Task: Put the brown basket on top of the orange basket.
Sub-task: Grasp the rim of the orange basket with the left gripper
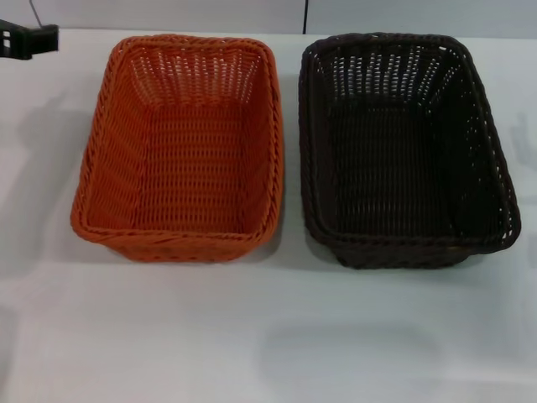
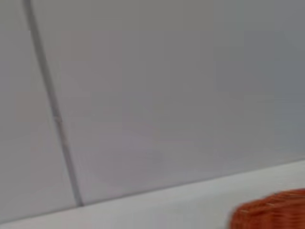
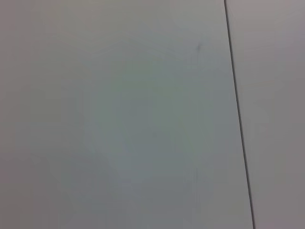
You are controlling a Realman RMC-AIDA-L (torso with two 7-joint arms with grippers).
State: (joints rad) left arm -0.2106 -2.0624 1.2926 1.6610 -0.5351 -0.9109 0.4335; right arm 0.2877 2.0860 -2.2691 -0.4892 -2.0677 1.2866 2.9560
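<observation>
The orange basket [image 1: 180,147] stands empty on the white table [image 1: 268,336], left of centre in the head view. The brown basket [image 1: 404,151] stands empty right beside it, with a narrow gap between their long sides. Both sit upright with their long sides parallel. A black part of my left gripper [image 1: 25,38] shows at the far left back corner, apart from the orange basket. A corner of the orange basket [image 2: 271,212] also shows in the left wrist view. My right gripper is out of view.
A pale wall runs behind the table, with a dark vertical seam [image 2: 52,109] that also shows in the right wrist view [image 3: 238,114]. Bare table lies in front of both baskets.
</observation>
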